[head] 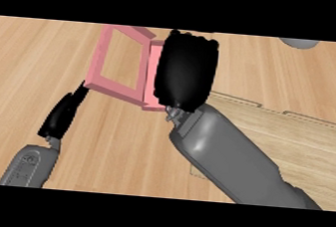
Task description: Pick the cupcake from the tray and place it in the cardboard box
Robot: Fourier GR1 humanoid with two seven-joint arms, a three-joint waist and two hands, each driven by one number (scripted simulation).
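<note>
Cupcake: not visible anywhere. The tray shows none on its bare surface, and the window in the box's open lid shows only counter wood through it. It may be hidden under the right hand, but that is a guess.
Right hand (186, 69): at 12 o'clock, back turned to the view, hanging over the right side of the box. Whether it is clamped on anything cannot be told.
Pink box (96, 55): at 11 o'clock, its windowed lid folded open to the left. Its right wall is covered by the right hand. It stands where the task's cardboard box should be.
Tray (294, 145): a flat wooden board at 4 o'clock, partly under the right forearm (226, 155) and apart from the box.
Left hand (64, 111): at 8 o'clock, seen edge-on with straight fingers, holding nothing. Its tip is just beside the box's near left corner.
Grey object (302, 42): at 1 o'clock, cut by the view's edge, and unidentifiable.
Counter (28, 54): pale wood planks.
Progress: the pick looks done, since the tray is bare. The hand is over the box, so judging from this the release into it is what remains, or has only just happened.
</note>
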